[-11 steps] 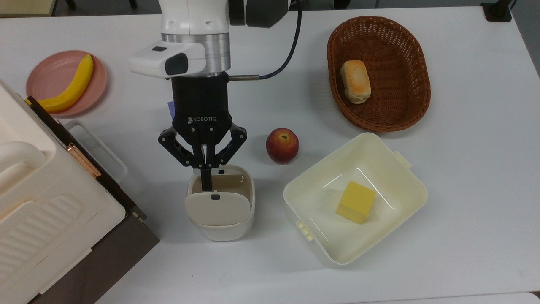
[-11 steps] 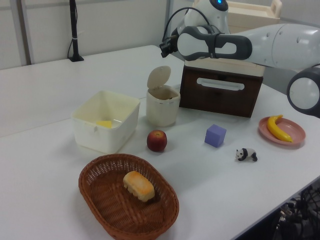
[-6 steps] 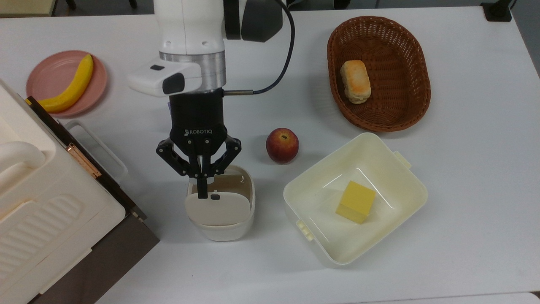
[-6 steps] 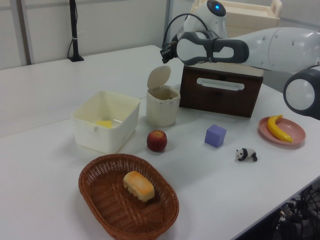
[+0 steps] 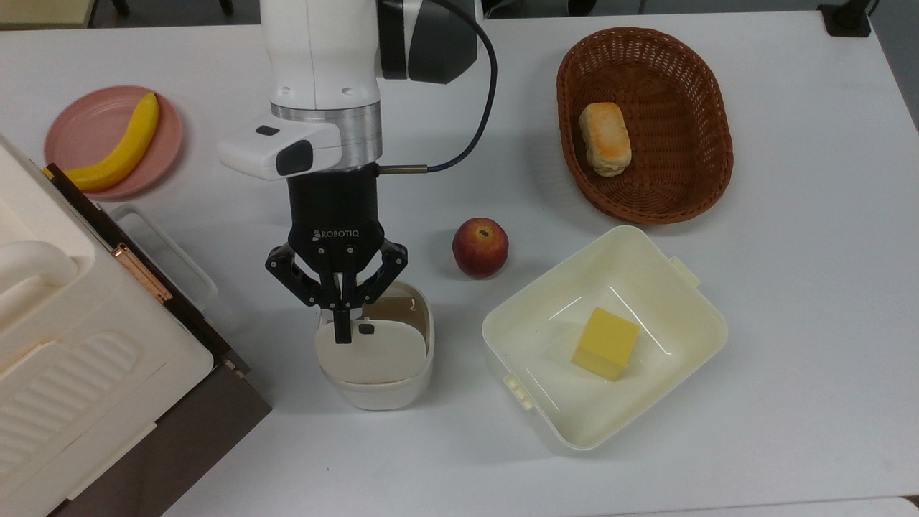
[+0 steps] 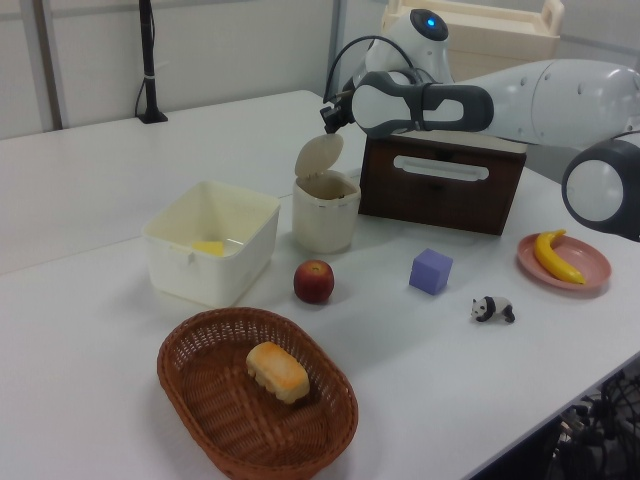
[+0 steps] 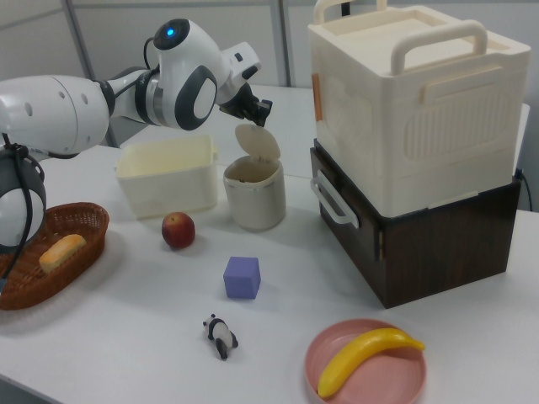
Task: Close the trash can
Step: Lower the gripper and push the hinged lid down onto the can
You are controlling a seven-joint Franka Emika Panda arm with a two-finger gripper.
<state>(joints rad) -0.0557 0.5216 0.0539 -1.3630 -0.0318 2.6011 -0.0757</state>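
Pushing the raised lid (image 5: 373,352) of the trash can (image 5: 377,384) down calls for the gripper (image 5: 343,332), fingers pinched together, to press steadily near the lid's free edge.

White, rounded arm (image 5: 323,50) links with dark grey joint covers; glowing blue dot on one joint housing in the left and right views; brushed silver ring at the wrist, with a small white box beside it bearing a dark oval window and a dark square patch. Black, boxy gripper (image 5: 342,323) body printed ROBOTIQ in white; black linkage bars studded with small pale screws, tapering to slim black fingers; thin dark cable looping from a metal plug at the wrist.
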